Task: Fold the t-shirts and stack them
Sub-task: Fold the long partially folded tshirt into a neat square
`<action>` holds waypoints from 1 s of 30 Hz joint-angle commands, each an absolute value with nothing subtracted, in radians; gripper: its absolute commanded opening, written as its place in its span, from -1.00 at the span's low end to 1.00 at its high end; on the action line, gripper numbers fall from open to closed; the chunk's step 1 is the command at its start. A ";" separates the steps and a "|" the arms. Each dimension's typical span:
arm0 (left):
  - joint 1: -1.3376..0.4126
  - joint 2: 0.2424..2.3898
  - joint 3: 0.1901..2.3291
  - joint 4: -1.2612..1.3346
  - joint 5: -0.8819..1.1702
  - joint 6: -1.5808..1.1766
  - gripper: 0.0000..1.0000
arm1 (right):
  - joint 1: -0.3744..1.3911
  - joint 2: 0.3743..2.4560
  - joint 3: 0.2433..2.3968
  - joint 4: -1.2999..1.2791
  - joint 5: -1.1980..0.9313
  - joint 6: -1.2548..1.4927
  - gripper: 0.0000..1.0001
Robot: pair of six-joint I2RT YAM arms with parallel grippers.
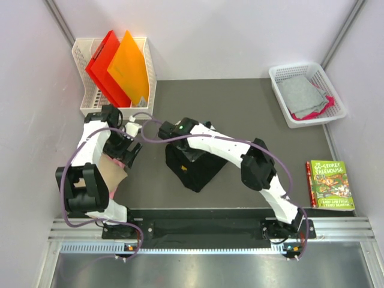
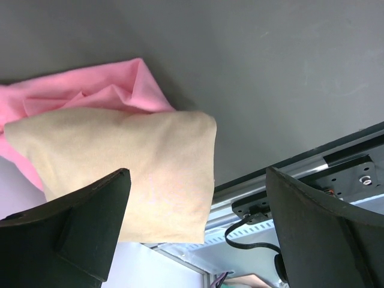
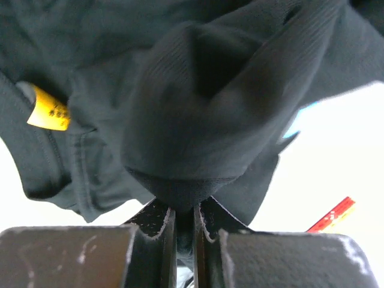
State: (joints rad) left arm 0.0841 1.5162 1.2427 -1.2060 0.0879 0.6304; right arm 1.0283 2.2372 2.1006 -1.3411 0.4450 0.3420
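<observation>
The black t-shirt [image 1: 195, 168] hangs bunched in the middle of the table from my right gripper [image 1: 180, 144]. In the right wrist view the jaws are shut on a fold of the black t-shirt [image 3: 192, 114]; a yellow label [image 3: 49, 110] shows at its left. A folded tan t-shirt [image 2: 126, 174] lies on a pink t-shirt [image 2: 90, 90] at the table's near left, also seen from above [image 1: 111, 171]. My left gripper [image 1: 127, 150] hovers above them, open and empty, its dark fingers [image 2: 78, 222] spread wide.
A white rack [image 1: 114, 72] with red and orange folders stands at the back left. A white basket [image 1: 306, 95] holding grey and pink cloth sits at the back right. A colourful picture book [image 1: 329, 185] lies at the near right. The table's front rail [image 1: 198, 228] runs along the near edge.
</observation>
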 commanded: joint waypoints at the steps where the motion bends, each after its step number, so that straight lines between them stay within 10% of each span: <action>1: 0.100 1.460 1.226 -1.195 0.097 0.661 0.98 | 1.094 2.296 2.063 -1.355 0.316 0.354 -1.00; 22: 0.130 1.476 1.204 -1.193 0.107 0.660 0.98 | 1.131 2.312 2.104 -1.145 0.005 0.272 -0.74; 30: 0.130 1.470 1.190 -1.196 0.104 0.652 0.98 | 1.103 2.347 2.233 -1.115 -0.087 0.210 0.09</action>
